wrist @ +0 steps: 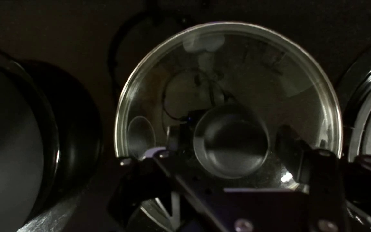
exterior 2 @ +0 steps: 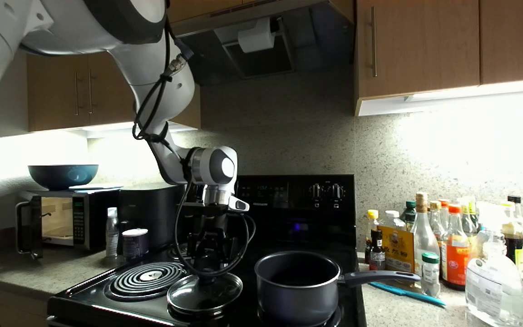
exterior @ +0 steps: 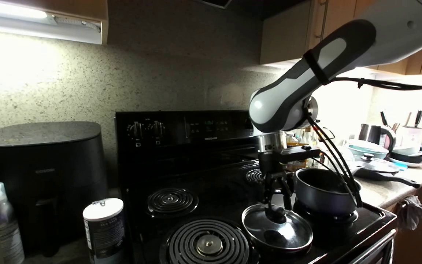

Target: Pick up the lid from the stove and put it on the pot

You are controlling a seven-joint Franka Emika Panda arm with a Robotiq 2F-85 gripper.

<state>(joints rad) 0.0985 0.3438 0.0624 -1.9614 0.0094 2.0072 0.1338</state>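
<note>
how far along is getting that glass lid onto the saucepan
Done: the gripper is at the glass lid, fingers flanking its knob. In hand: the grip, seemingly not closed; the wrist view shows a slim gap beside one finger. Left: lifting the lid off the stove and onto the uncovered saucepan.

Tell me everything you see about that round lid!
The round lid looks like clear glass, with a thin, shiny metal rim and a black knob in the middle. It lies knob up on the black stove, between the pot and a coil burner. The open gripper straddles the knob; I can't tell if it touches.
</note>
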